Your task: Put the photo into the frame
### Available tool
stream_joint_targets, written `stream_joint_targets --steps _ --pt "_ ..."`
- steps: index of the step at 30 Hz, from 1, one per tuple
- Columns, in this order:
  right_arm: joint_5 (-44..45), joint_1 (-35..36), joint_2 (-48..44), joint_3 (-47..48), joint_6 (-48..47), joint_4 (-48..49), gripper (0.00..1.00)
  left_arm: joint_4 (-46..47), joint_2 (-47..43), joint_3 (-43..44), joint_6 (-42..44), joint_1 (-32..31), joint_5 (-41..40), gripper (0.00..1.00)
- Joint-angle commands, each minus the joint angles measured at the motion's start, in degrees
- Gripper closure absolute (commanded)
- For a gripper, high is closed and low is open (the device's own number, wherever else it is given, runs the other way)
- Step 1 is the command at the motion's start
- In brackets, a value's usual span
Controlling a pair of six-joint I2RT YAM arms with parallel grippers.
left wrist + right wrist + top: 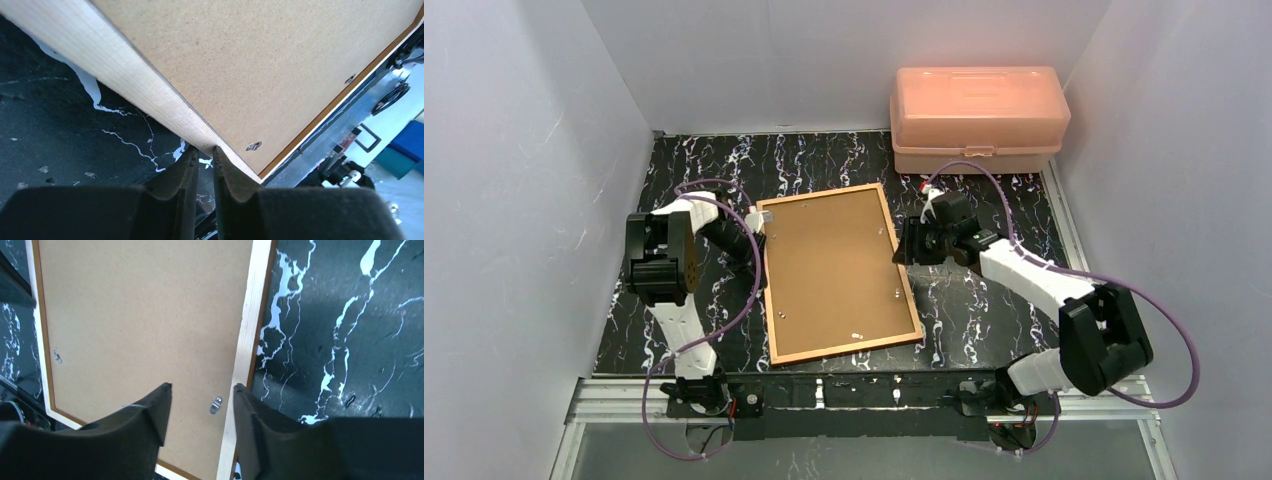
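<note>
On the worktop (984, 300), frame (839, 272) lies back-up. Left end effector (205, 152) nearly closed at frame's edge, grip unclear. Right end effector (202, 390) approx. half open above a clip (215, 405), holding nothing.

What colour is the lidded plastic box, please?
Translucent pink-orange box; clearest in the top external view.

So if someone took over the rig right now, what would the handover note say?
Left gripper: jaws nearly shut, tips at the frame's left rail; grip unclear.
Right gripper: open, holding nothing, straddling a metal tab by the right rail.
Frame lies back-up mid-table, brown backing board seated in it. Photo not visible, so can't confirm it's inside. Pink box behind, untouched.
Left: check the tabs are turned over the board, then probably flip it to verify the print.
</note>
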Motion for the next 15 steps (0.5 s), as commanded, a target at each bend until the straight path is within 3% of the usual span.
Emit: stream_joint_targets --steps 1,7,15 --pt "-1.20 -0.48 -2.88 -4.81 0.68 -1.34 0.39 2.53 2.65 3.85 -2.33 -1.63 -1.04 0.91" --pt "-3.44 -1.46 -3.94 -8.65 2.33 0.03 0.35 3.61 6.46 10.66 -4.99 -1.84 -1.34 1.00" --pt "-5.77 -1.56 -4.41 -5.81 2.41 0.22 0.35 2.54 8.27 19.33 -6.85 -1.53 -2.48 1.00"
